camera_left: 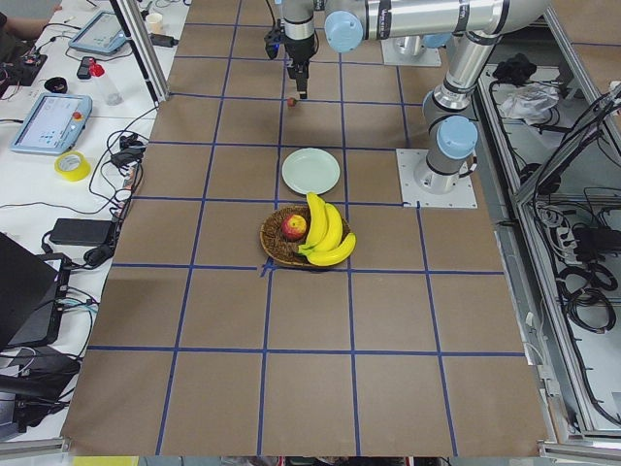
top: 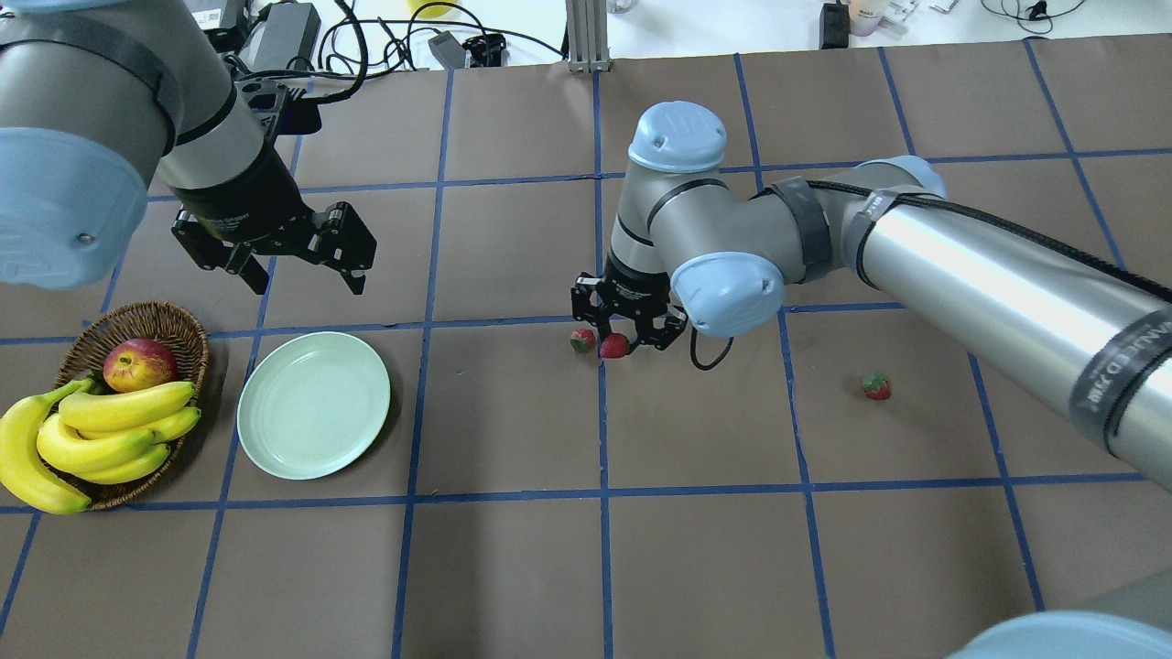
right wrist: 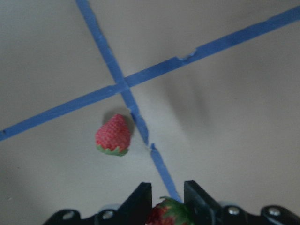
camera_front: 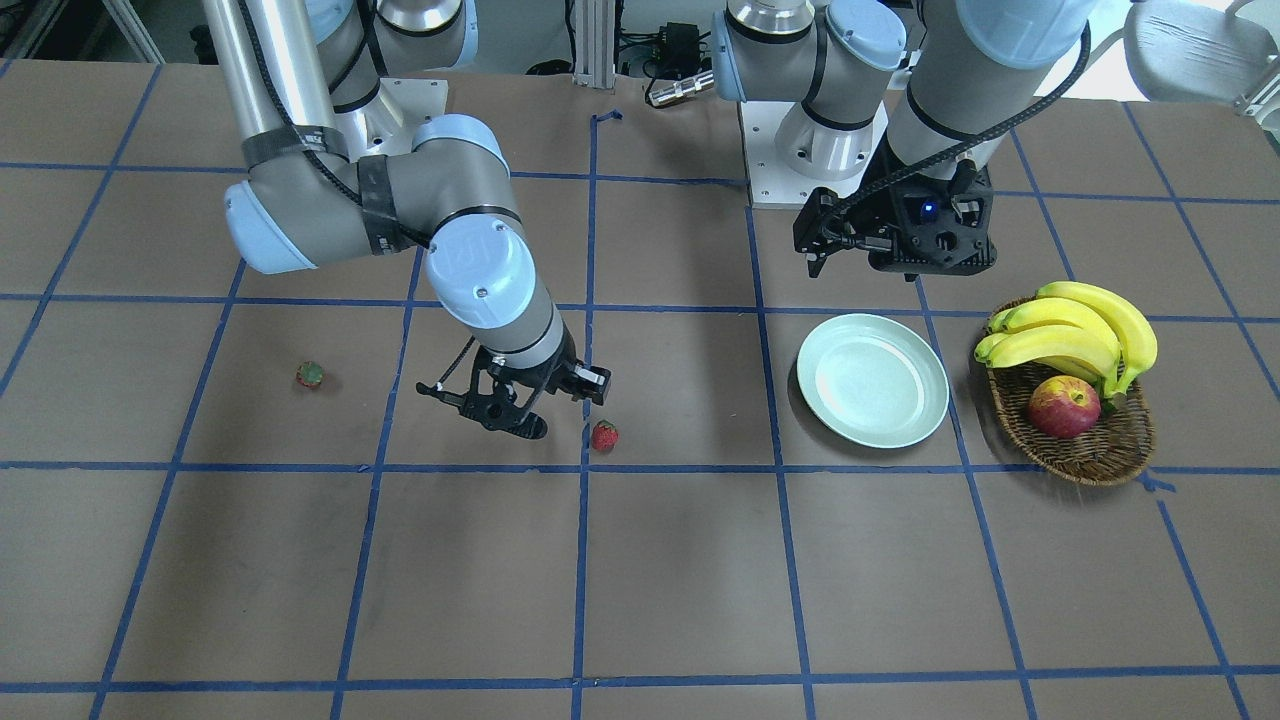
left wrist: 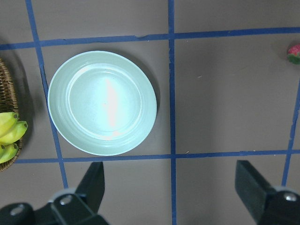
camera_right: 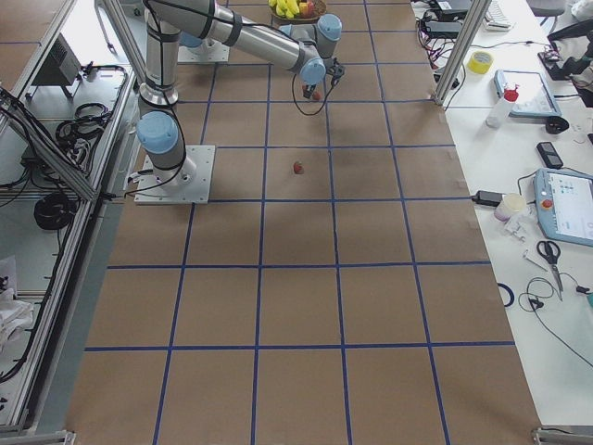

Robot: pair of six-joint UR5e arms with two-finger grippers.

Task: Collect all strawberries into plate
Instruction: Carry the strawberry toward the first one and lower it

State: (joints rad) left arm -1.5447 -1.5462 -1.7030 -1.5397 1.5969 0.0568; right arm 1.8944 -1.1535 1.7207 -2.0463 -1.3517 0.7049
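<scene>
Plate [top: 314,405]: empty, nothing in yet!
Right tool [right wrist: 166,187]: clenched on one strawberry [right wrist: 166,213], well apart from the plate.
Second strawberry [top: 582,340], third strawberry [top: 876,387]: on the table, third farthest from the plate.
Left tool [top: 309,284]: released, near the plate.

A: Non-task stuff, quick?
B: Brown wicker basket [top: 188,334] on the table [top: 513,567]. Bunch of yellow bananas [top: 110,426] in it, plus one red-yellow apple [top: 139,364].
A: How do they sit?
B: The bananas overhang the basket's rim. The apple is inside, touching them.
A: Table surface?
B: Brown paper, with blue tape lines [top: 602,439] in a square grid.
A: Anything off the table?
B: White benches along one side. Yellow tape roll [camera_left: 72,166], a tablet [camera_left: 50,122], a black power brick [camera_left: 70,231] with cables, and scissors [camera_right: 548,252]. The other small items are too small to tell.
</scene>
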